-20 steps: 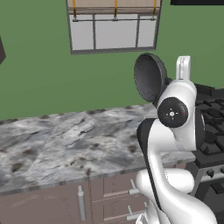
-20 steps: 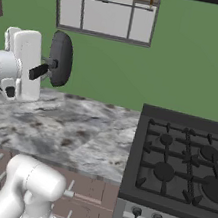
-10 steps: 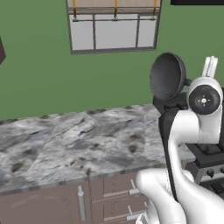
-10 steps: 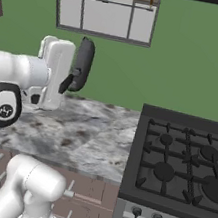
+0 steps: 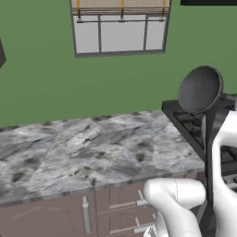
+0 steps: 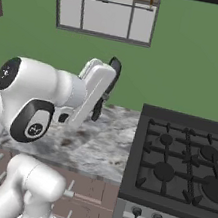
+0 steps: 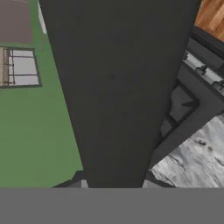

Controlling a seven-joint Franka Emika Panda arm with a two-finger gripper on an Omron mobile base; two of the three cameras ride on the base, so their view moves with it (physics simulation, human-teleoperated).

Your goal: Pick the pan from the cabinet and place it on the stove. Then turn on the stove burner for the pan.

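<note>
The fingers are hidden behind the pan and the hand, so I cannot tell how they are set. The pan stands on edge in the air, its handle running down toward the hand, and in the hand view its dark handle is close to the camera. It hangs above the marble desk, left of the stove. The stove's grates lie bare, and open green wall rises behind.

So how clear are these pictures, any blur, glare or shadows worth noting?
Left base view: flat, even rendered light, no glare; the round dark grey frying pan is soft-edged. Right base view: sharp on the black gas range. Hand view: the pan's dark handle looms close, featureless.
</note>
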